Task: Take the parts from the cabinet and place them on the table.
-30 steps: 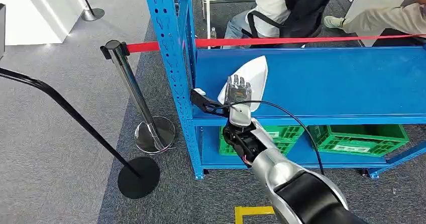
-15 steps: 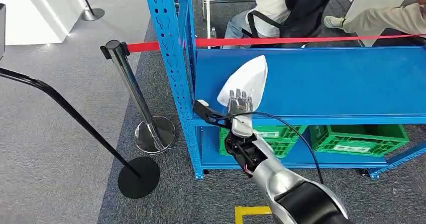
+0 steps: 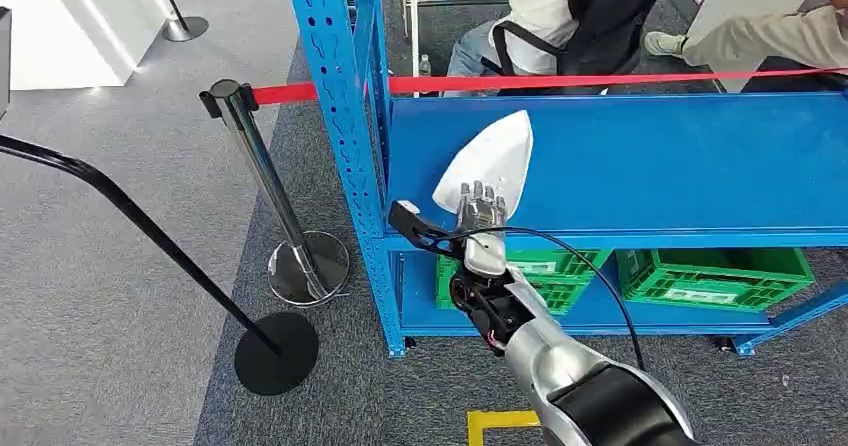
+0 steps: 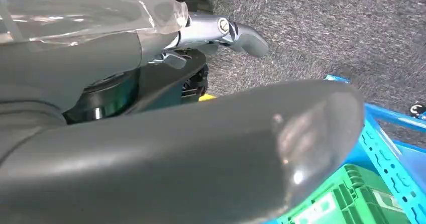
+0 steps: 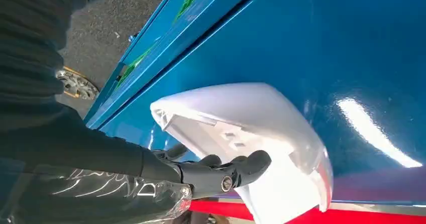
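The right hand (image 3: 479,206) has drawn back toward the shelf's front lip since a second ago, when it lay farther up on the white moulded part (image 3: 492,163); the part itself has not shifted. That part — a pointed, shell-like plastic cover — lies on the blue shelf (image 3: 650,166) of the blue rack (image 3: 340,116), near its 9 o'clock end, tip toward 12 o'clock. The hand rests against the part's near edge at 6 o'clock, fingers lying together and reaching under or onto the rim; whether they truly grip it I cannot tell.

Judged from this, the step in hand is the pickup from the cabinet. Next comes a firm hold on the rim, then a lift clear of the shelf lip.

The right wrist view gives what the head view lacks — the part's hollow ribbed underside (image 5: 241,128) with dark fingers (image 5: 236,166) curled just at its edge. The left wrist view shows the left hand (image 4: 150,108) hanging low beside a green crate (image 4: 351,199), its fingers loosely curled and empty.
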{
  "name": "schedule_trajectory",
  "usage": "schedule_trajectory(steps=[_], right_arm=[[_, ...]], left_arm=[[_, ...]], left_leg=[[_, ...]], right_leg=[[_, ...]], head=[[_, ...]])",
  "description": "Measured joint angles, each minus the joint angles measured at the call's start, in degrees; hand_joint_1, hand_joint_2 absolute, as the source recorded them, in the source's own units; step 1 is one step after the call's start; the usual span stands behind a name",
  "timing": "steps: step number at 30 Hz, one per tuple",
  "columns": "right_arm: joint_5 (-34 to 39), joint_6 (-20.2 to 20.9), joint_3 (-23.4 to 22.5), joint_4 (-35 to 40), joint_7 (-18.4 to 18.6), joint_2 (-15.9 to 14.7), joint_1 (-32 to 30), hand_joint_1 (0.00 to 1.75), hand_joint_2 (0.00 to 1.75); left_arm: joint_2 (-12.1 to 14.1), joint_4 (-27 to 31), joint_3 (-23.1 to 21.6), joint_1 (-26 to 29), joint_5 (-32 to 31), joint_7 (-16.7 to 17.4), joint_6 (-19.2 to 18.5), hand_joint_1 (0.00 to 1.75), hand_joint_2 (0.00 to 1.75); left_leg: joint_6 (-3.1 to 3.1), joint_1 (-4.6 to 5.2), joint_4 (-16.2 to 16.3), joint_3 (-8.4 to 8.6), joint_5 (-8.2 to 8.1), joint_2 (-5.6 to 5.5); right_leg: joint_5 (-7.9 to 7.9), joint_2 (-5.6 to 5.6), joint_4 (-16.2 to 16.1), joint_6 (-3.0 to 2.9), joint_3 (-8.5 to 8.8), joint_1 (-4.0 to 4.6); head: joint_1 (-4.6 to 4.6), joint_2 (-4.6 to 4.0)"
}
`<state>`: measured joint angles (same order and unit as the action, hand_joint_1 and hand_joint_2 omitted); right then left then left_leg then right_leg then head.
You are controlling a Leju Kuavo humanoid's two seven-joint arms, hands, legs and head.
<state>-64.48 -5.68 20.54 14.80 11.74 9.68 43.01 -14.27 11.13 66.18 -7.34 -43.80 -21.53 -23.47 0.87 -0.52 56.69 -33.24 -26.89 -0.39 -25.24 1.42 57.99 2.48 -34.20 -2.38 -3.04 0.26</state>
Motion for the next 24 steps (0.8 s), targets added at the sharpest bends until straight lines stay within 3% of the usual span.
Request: schedule_trajectory(steps=[6,24], right_arm=[[-0.8,-1.0,-0.7,0.0,0.4,-0.4,0.2,0.0,0.0],[-2.0,-2.1,-2.7,0.0,2.4,-5.4,5.1,0.0,0.0]], left_arm=[[0.0,0.0,0.0,0.1,-0.2,-0.2,0.0,0.0,0.0],[0.0,0.0,0.0,0.2,-0.4,-0.6,-0.1,0.0,0.0]], left_leg=[[0.0,0.0,0.0,0.0,0.0,-0.01],[-0.01,0.04,0.0,-0.02,0.01,-0.14]], right_leg=[[0.0,0.0,0.0,0.0,0.0,0.0],[0.0,-0.13,0.0,0.0,0.01,-0.03]], head=[[0.0,0.0],[0.0,0.0]])
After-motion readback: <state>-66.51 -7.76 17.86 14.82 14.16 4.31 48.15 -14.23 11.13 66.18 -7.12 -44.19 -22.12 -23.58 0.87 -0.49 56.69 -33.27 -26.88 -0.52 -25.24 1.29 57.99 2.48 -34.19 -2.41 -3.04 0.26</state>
